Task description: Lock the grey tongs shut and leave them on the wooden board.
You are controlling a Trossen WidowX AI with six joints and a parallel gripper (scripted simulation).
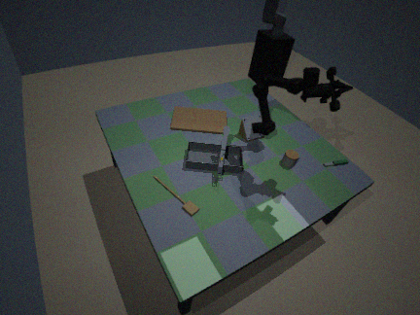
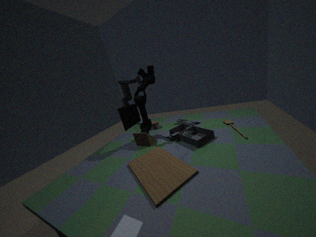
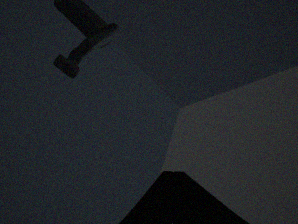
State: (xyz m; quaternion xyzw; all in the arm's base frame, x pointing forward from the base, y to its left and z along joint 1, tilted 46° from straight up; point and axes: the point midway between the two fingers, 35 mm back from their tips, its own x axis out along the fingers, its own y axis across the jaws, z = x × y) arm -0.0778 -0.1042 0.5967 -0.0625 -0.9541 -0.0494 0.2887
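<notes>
The grey tongs (image 1: 225,142) lie across the roasting tin (image 1: 201,166) (image 2: 191,141); how far their arms stand apart is hard to make out in the dim light. The wooden board (image 1: 199,120) (image 2: 161,175) lies flat on the table, apart from the tin, with nothing on it. My gripper (image 1: 351,87) (image 3: 172,181) is shut with nothing between its fingers. It is raised high, well away from the tongs, and points out past the right side of the table in the top view. The wrist view shows only walls and a dark jointed part, no tongs.
A wooden wedge-shaped block (image 1: 242,132) (image 2: 141,139) stands near the arm's base. A cylinder with an orange-brown top (image 1: 291,157) (image 2: 156,125), a green-handled tool (image 1: 340,162) and a wooden spatula (image 1: 191,208) (image 2: 228,122) are on the table. A dark box (image 1: 270,55) (image 2: 129,116) stands beside the arm.
</notes>
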